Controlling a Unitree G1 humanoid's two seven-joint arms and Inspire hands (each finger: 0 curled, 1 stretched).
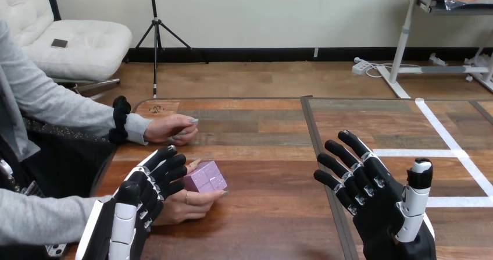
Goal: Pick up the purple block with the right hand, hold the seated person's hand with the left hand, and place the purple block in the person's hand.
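Right hand (pixel 383 213) splayed over wooden table (pixel 267 228)

No writing is legible (small mark (pixel 156 109) on the table (pixel 267 173) too blurred).

The left arm comes in from the bottom-left corner, and the left hand (pixel 139 199) is held above the table with its fingers fairly straight, beside the person's near hand (pixel 181 210). The right hand (pixel 383 216) stands apart at the lower right, with its fingers straight, spread and slanting up to the left, and its thumb upright
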